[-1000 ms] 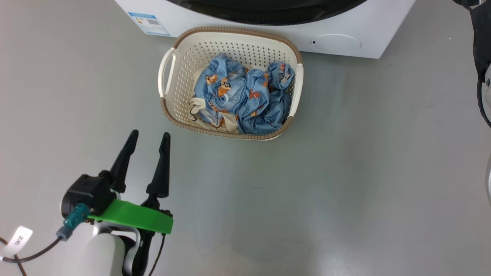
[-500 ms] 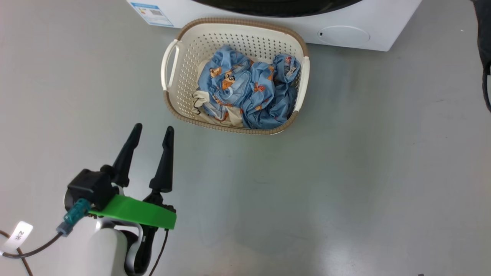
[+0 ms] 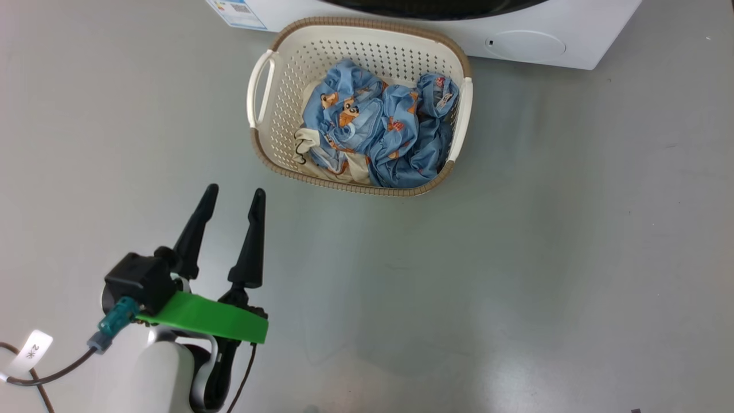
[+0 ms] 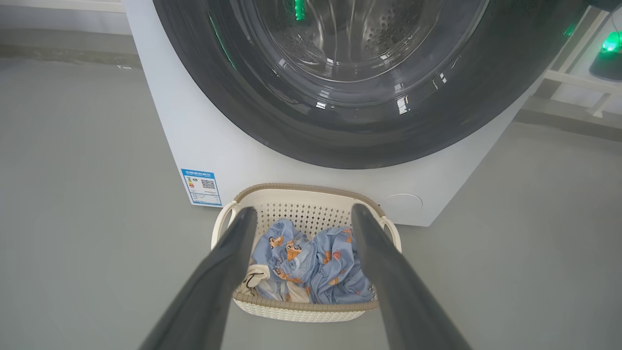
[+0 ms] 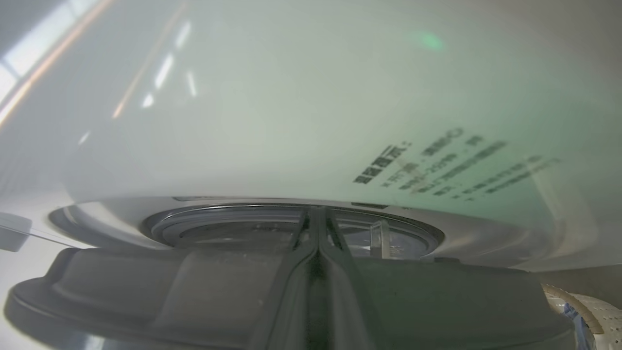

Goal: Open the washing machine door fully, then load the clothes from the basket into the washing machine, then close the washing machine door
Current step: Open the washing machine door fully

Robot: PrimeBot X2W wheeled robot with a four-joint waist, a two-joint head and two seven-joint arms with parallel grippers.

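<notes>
Behind the basket (image 3: 284,115), on its far side: the white washing machine (image 3: 596,28), with a round cap (image 3: 524,45) low on the front towards the basket's right end and a small blue label (image 4: 201,186) just beyond its left end. Contact between basket rim and machine: cannot tell. Above the basket in the left wrist view, the washing machine door (image 4: 291,131), glossy black rim standing off the front (ajar, by the look of it), perforated drum visible through the glass. On the basket's other three sides, plain grey floor (image 3: 516,258). Inside the basket, the clothes (image 3: 381,129): crumpled light-blue fabric with orange print heaped towards the right end, a bit of cream at the near left.

On the near side of the basket, off towards its left corner and well apart from it: the left pincer (image 3: 235,189), fingers spread wide, pinching nothing, tips aimed towards the basket, hanging over the floor. Just floor between tips and rim. Behind the fingers, a green plate (image 3: 206,318) on the wrist and a cable with a white tag (image 3: 31,350).

Beyond the basket, close to a pale glossy surface with dark lettering (too blurred to read): the right pincer (image 5: 316,214), fingers pressed together, gripping nothing visible. Touching that surface or not: cannot tell. At the lower right of that view, a corner of the basket's rim with a scrap of blue.
</notes>
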